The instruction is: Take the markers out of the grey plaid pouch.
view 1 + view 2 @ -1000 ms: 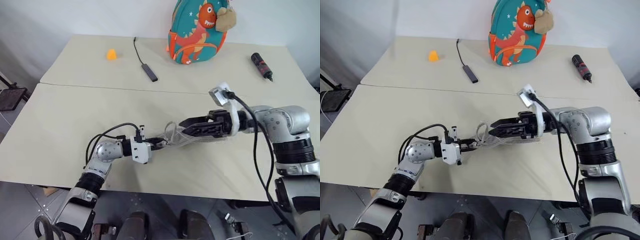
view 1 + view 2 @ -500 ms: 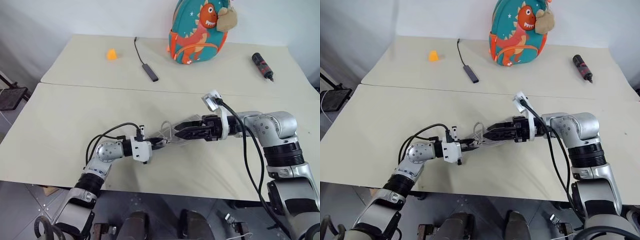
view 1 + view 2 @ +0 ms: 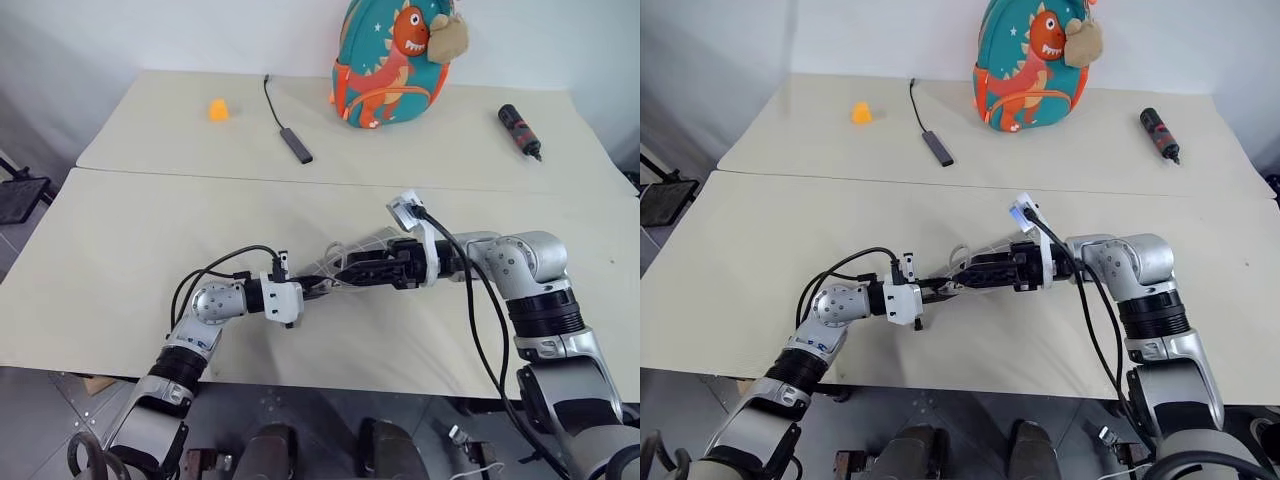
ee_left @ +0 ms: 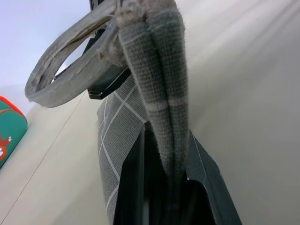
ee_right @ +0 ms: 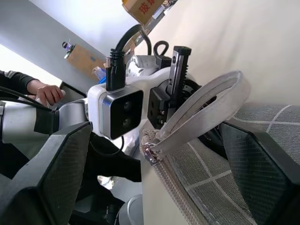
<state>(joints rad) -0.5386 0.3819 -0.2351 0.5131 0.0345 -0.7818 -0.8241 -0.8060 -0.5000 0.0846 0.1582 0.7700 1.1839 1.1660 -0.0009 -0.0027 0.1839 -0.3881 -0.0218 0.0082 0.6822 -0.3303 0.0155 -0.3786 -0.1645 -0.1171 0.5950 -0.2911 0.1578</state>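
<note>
Both head views look forward and down over the beige surface [image 3: 150, 230] from a little way off, sharing nearly all of it; each wrist view sits very close to the grey plaid fabric pouch [image 4: 119, 126], the right one facing the left gripper [image 5: 176, 79]

Grey plaid pouch [image 3: 362, 258] with thin white grid lines, centre of frame, held up off the table, grey loop strap [image 5: 206, 115] at one end
</note>
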